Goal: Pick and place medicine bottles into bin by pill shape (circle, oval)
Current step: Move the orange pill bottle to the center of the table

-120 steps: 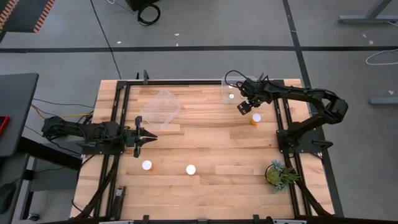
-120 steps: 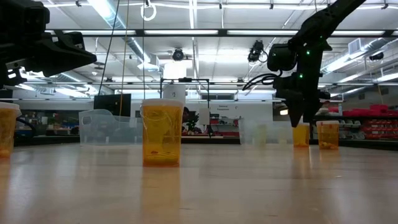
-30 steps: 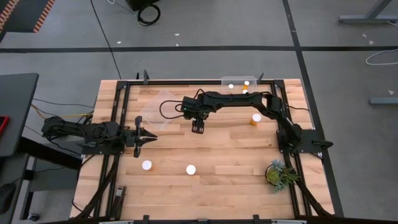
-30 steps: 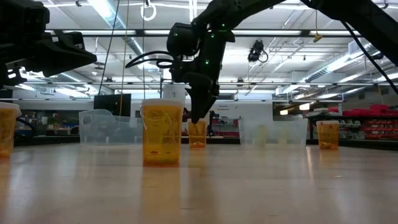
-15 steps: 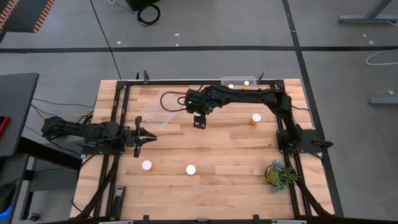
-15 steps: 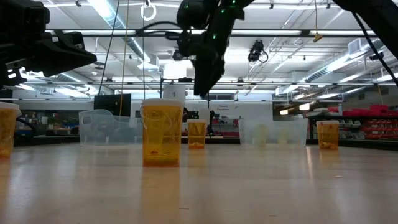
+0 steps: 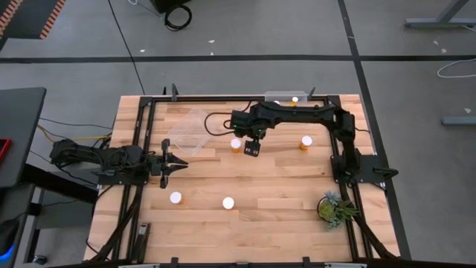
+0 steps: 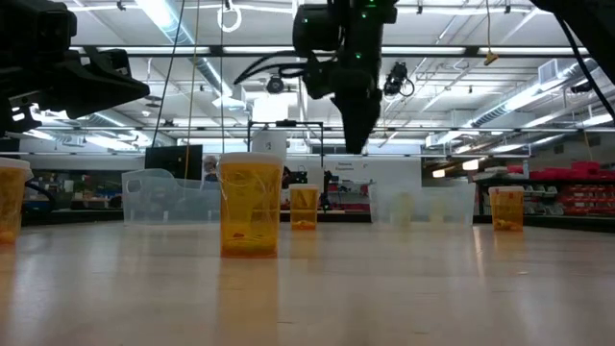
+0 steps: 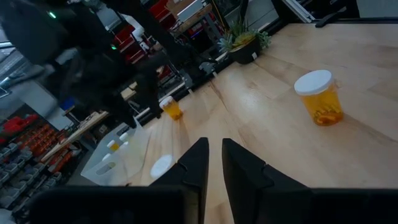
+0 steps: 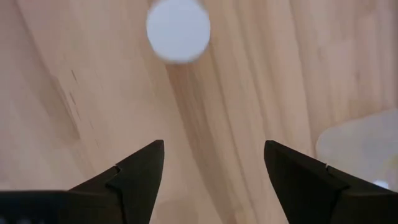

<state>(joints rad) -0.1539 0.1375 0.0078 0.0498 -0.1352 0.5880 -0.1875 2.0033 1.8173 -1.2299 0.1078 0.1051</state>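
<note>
Several orange bottles with white caps stand on the wooden table: one mid-table, one at the right, two near the front. My right gripper is open and empty, raised just right of the mid-table bottle, whose cap shows beyond its fingers. In the low view it hangs high above the bottles. My left gripper is shut and empty at the table's left, well off a front bottle.
A clear bin at the far right edge holds bottles. A second clear bin lies at the far left. A small green potted plant stands at the near right corner. Black frame rails run along the table's sides.
My right gripper has risen from beside the right-hand bottle and gone toward the table's left. The mid-table bottle has been carried there from the right and now stands on the table.
</note>
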